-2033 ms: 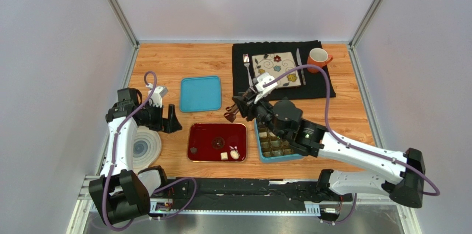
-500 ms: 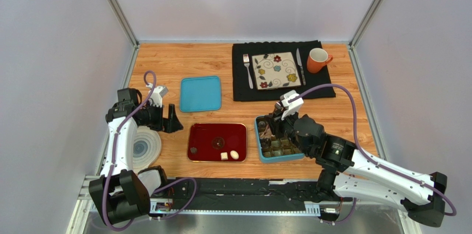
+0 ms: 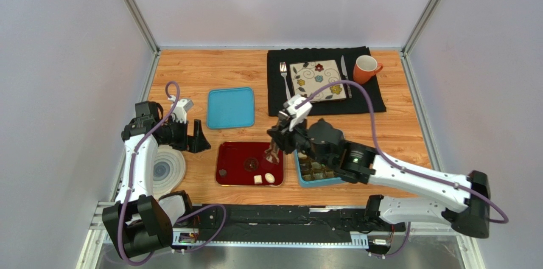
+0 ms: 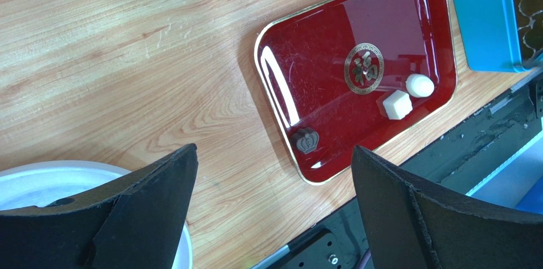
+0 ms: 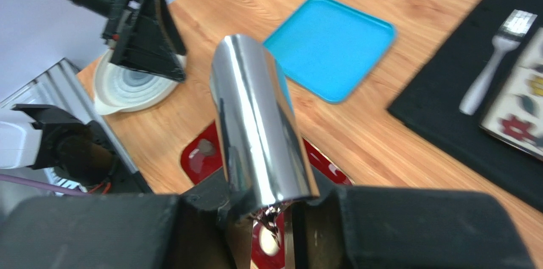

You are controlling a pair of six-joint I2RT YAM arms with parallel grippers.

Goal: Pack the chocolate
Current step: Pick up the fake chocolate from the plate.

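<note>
Desk [image 3: 191, 72]: red tray [image 3: 232, 154] is set near-centre, with a blue compartment box [image 3: 322, 184] just right of it and a blue lid [image 3: 231, 107] on the far side. Left fingers [image 4: 146, 212] are spread wide with nothing held, hung left of the tray. Right fingers [image 5: 414, 231] are clenched on metal tongs [image 5: 258, 129], held over the tray's right part. Three chocolates are seen on the tray: dark piece [image 4: 306, 140], white cube [image 4: 396, 104], white oval [image 4: 419, 85].

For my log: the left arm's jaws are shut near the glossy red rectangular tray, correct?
No: the jaws of the left arm stand wide open near the glossy red rectangular tray, as the left wrist view shows.
</note>
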